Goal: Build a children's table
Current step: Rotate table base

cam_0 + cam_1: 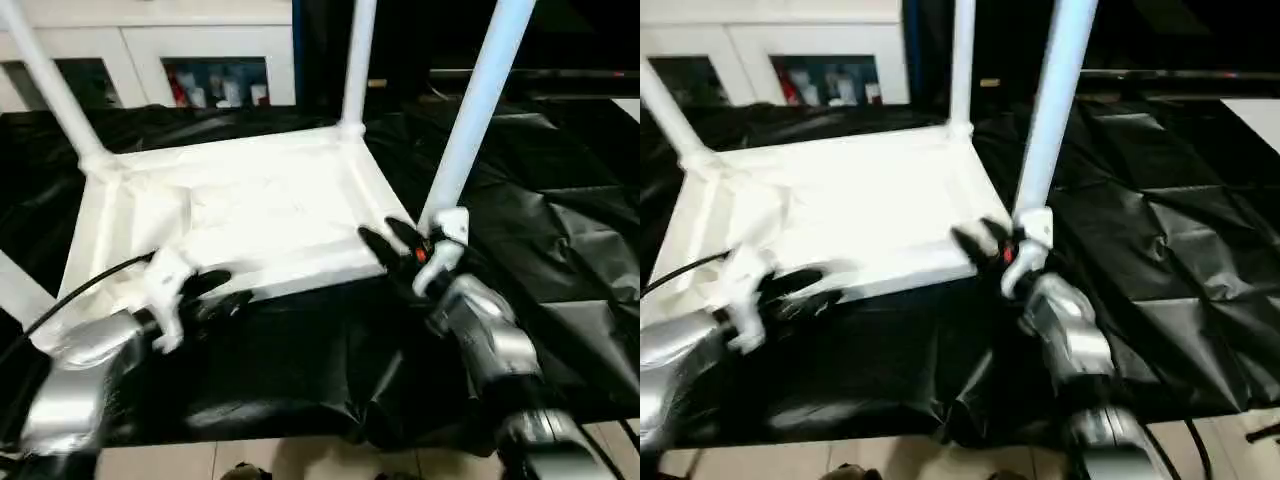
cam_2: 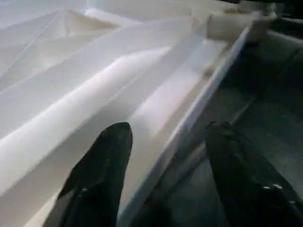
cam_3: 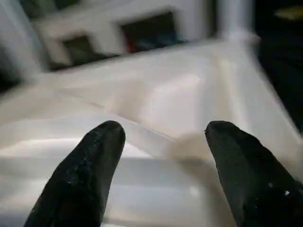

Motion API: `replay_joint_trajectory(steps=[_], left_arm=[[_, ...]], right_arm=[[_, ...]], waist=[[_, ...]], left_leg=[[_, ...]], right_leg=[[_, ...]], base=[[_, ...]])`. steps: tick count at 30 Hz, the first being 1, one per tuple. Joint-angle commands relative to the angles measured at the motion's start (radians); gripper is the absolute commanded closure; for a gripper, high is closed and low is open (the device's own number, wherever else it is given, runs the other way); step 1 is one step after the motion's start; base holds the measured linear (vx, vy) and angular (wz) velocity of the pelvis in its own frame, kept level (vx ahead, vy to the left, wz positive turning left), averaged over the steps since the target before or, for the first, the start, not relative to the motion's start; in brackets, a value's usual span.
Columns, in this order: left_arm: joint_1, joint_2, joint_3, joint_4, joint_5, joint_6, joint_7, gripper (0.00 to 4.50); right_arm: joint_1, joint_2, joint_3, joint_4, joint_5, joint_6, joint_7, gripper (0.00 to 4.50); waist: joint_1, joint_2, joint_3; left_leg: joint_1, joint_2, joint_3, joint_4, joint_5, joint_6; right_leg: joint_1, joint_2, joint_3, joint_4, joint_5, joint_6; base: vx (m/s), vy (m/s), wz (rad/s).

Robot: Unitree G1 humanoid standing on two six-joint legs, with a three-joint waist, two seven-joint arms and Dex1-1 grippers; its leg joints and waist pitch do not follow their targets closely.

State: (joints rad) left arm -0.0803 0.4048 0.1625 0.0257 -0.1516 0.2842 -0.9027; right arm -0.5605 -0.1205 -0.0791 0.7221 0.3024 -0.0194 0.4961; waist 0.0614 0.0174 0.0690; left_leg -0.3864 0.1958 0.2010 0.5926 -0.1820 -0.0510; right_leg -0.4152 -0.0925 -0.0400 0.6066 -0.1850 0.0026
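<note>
Overall: black sheet [image 1: 560, 250] under upturned table [image 1: 250, 210]; white cabinets [image 1: 200, 45] behind.

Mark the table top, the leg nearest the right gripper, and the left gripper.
table top [image 1: 250, 215], left eye view, on the ribbed underside facing up
leg [image 1: 470, 130], left eye view, midway up its shaft
left gripper [image 2: 165, 142], left wrist view, midway between its black fingertips, over the top's near rim

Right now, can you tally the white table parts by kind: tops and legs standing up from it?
Table top, lying upside down on the black sheet: 1
Legs standing up from its corner sockets: 4, far left, far right, near right, near left
Total: 5
</note>
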Motion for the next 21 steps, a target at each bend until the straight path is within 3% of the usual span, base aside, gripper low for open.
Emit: replay_joint_trajectory(steps=[1, 5, 6, 8, 10, 11, 12, 13, 14, 15, 17, 21], left_arm=[[0.046, 0.027, 0.037, -0.042, -0.018, 0.017, -0.007, 1.44], [0.139, 0.06, 0.062, -0.092, -0.043, 0.032, -0.023, 1.21], [0.201, 0.083, 0.076, -0.122, -0.056, 0.039, -0.049, 0.99], [0.25, 0.101, 0.092, -0.147, -0.068, 0.044, -0.068, 0.89], [0.302, 0.134, 0.102, -0.154, -0.066, 0.042, -0.096, 0.81], [0.4, 0.185, 0.141, -0.24, -0.105, 0.105, -0.155, 0.71], [0.414, 0.191, 0.149, -0.253, -0.112, 0.115, -0.163, 0.6], [0.431, 0.2, 0.163, -0.268, -0.124, 0.132, -0.174, 0.48], [0.444, 0.21, 0.176, -0.275, -0.132, 0.141, -0.18, 0.48], [0.455, 0.221, 0.181, -0.28, -0.141, 0.145, -0.179, 0.38], [0.468, 0.237, 0.197, -0.278, -0.149, 0.142, -0.189, 0.21], [0.497, 0.304, 0.255, -0.273, -0.189, 0.137, -0.214, 0.05]], right_arm=[[-0.046, -0.046, -0.058, 0.126, -0.035, -0.031, -0.151, 1.31], [-0.113, -0.068, -0.097, 0.238, -0.037, -0.067, -0.216, 1.31], [-0.145, -0.083, -0.109, 0.277, -0.032, -0.084, -0.231, 1.31], [-0.17, -0.095, -0.114, 0.308, -0.032, -0.099, -0.236, 1.31], [-0.19, -0.104, -0.117, 0.331, -0.029, -0.107, -0.233, 1.31], [-0.208, -0.106, -0.105, 0.342, -0.037, -0.125, -0.177, 1.31], [-0.209, -0.107, -0.102, 0.342, -0.039, -0.127, -0.167, 1.31], [-0.207, -0.106, -0.093, 0.338, -0.045, -0.13, -0.151, 1.31], [-0.206, -0.106, -0.083, 0.343, -0.056, -0.14, -0.138, 1.31], [-0.211, -0.104, -0.079, 0.359, -0.066, -0.155, -0.131, 1.31], [-0.204, -0.102, -0.064, 0.362, -0.082, -0.169, -0.11, 1.31], [-0.137, -0.095, 0.014, 0.333, -0.131, -0.224, -0.006, 1.31]], waist=[[-0.007, 0.001, -0.05], [-0.009, -0.002, -0.047], [-0.009, -0.011, -0.045], [-0.011, -0.009, -0.043], [-0.017, -0.014, -0.041], [-0.02, -0.018, -0.039], [-0.025, -0.018, -0.042], [-0.036, -0.014, -0.035], [-0.036, -0.014, -0.035], [-0.04, -0.016, -0.033], [-0.043, -0.019, -0.031], [-0.042, -0.016, -0.031]], left_leg=[[0.03, 0.033, -0.012, -0.089, -0.274, -0.008], [0.026, 0.031, -0.009, -0.087, -0.263, 0.009], [0.023, 0.032, -0.01, -0.089, -0.264, 0.013], [0.021, 0.033, -0.01, -0.09, -0.253, 0.022], [0.019, 0.032, -0.01, -0.089, -0.238, 0.031], [0.02, 0.032, -0.008, -0.088, -0.235, 0.036], [0.016, 0.035, -0.01, -0.088, -0.231, 0.036], [0.015, 0.038, -0.011, -0.094, -0.248, 0.031], [0.015, 0.038, -0.011, -0.094, -0.248, 0.031], [0.024, 0.039, -0.008, -0.093, -0.28, 0.012], [0.023, 0.038, -0.008, -0.095, -0.304, 0.0], [0.028, 0.039, -0.008, -0.093, -0.305, -0.006]], right_leg=[[0.023, -0.033, 0.033, -0.07, -0.212, -0.22], [0.024, -0.031, 0.034, -0.067, -0.181, -0.209], [0.028, -0.033, 0.033, -0.068, -0.181, -0.212], [0.028, -0.033, 0.033, -0.065, -0.171, -0.214], [0.031, -0.03, 0.032, -0.061, -0.141, -0.223], [0.03, -0.03, 0.033, -0.06, -0.132, -0.226], [0.035, -0.033, 0.033, -0.055, -0.119, -0.233], [0.033, -0.028, 0.029, -0.06, -0.137, -0.234], [0.033, -0.028, 0.029, -0.06, -0.137, -0.234], [0.028, -0.025, 0.031, -0.063, -0.157, -0.241], [0.029, -0.026, 0.034, -0.066, -0.183, -0.237], [0.027, -0.022, 0.036, -0.065, -0.153, -0.239]], base=[[0.0, 0.0, 0.0], [0.0, 0.0, 0.0], [0.0, 0.0, 0.0], [0.0, 0.0, 0.0], [0.0, 0.0, 0.0], [0.0, 0.0, 0.0], [0.0, 0.0, 0.0], [0.0, 0.0, 0.0], [0.0, 0.0, 0.0], [0.0, 0.0, 0.0], [0.0, 0.0, 0.0], [0.0, 0.0, 0.0]])
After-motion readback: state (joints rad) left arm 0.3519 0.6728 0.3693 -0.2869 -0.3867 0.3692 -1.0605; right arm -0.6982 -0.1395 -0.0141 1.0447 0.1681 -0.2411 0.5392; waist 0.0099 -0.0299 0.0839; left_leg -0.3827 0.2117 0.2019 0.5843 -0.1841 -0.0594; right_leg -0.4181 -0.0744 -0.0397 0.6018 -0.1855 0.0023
